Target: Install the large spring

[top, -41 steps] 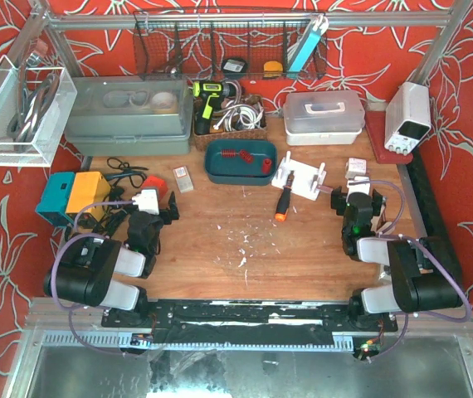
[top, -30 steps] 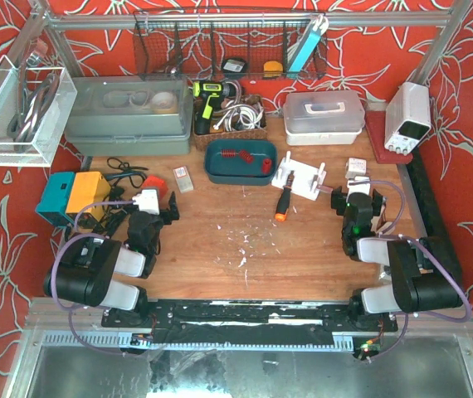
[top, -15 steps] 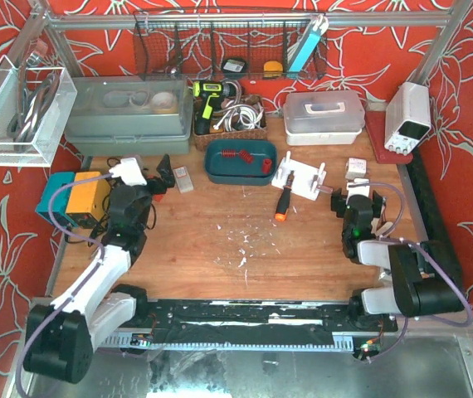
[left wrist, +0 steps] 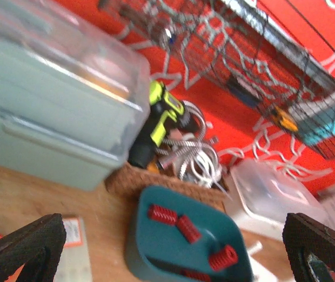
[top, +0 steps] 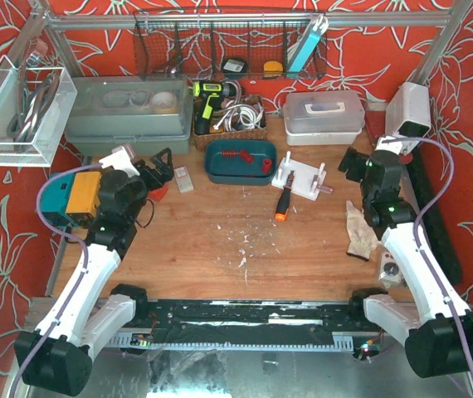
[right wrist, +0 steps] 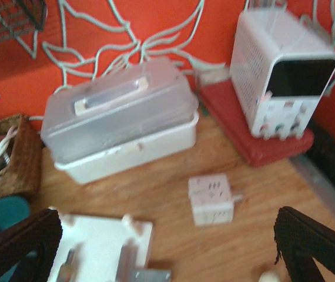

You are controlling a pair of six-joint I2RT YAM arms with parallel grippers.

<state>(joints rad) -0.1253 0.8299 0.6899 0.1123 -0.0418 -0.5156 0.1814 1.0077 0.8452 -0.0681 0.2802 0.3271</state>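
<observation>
My left hand (top: 158,166) and right hand (top: 351,166) are both wide open and hold nothing. The red springs (left wrist: 186,228) lie in the teal tray (top: 241,177) on the counter (top: 220,249); the thickest one is perhaps the large spring (left wrist: 221,257).

You're at a workshop bench: a scuffed wooden tabletop (top: 212,261) inside an aluminium frame (top: 95,23), a bench power supply (top: 409,112) at the upper right, a yellow-green cordless screwdriver (top: 207,101) in a wicker basket (top: 230,133) of cables, an orange-handled screwdriver (top: 281,204) mid-frame, and a wire rack (top: 178,51) of hand tools along the top.
</observation>
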